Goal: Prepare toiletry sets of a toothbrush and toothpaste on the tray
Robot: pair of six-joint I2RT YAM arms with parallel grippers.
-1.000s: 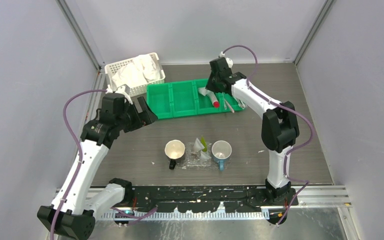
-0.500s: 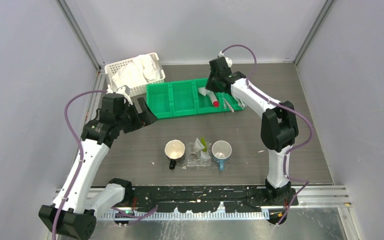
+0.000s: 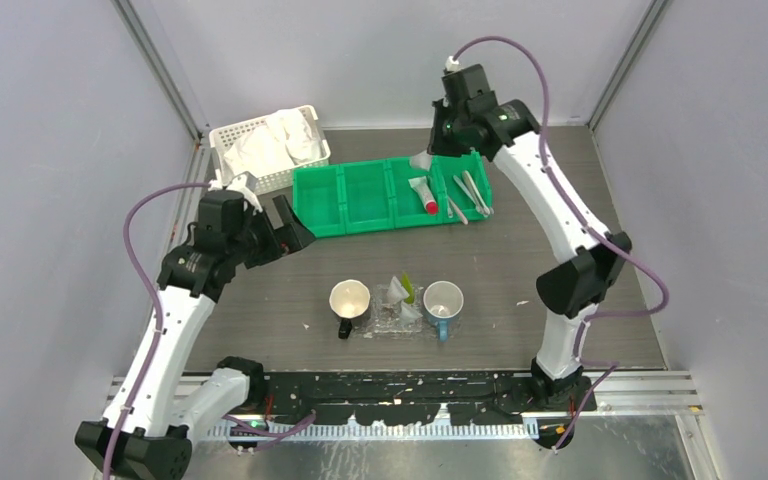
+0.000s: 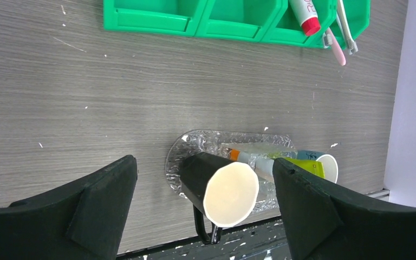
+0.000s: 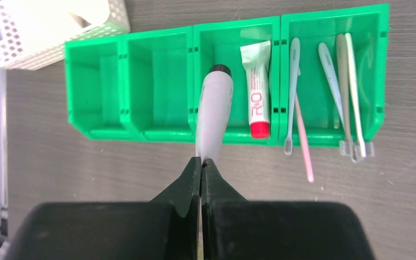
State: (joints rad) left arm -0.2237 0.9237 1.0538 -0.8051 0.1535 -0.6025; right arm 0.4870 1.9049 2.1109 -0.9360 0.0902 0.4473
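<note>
**Right gripper [image 3: 434, 150] holding a pale toothpaste tube [image 3: 420, 161] above the green bin [image 3: 345, 205]**

Top view: the clear tray [image 3: 397, 324] sits midway along the worktop's near edge, between a cream-lined mug [image 3: 349, 298] and a blue mug [image 3: 443, 299]. A yellow-green tube [image 3: 409, 290] rests on it. The bin lies toward the far edge, with a white basket [image 3: 260, 150] near the far left corner. The left gripper [image 3: 290, 222] hovers by the bin's near left corner.

Left wrist view: the black fingers [image 4: 100, 200] are spread wide and hold nothing, with the tray below them.

Right wrist view: the fingers [image 5: 192, 176] are pinched together on the pale tube's flat end. The tube hangs over the bin's third compartment, where a red-capped tube [image 5: 255, 86] lies. Toothbrushes [image 5: 336, 81] fill the end compartment, and a pink one [image 5: 303, 141] pokes over the wall.
</note>
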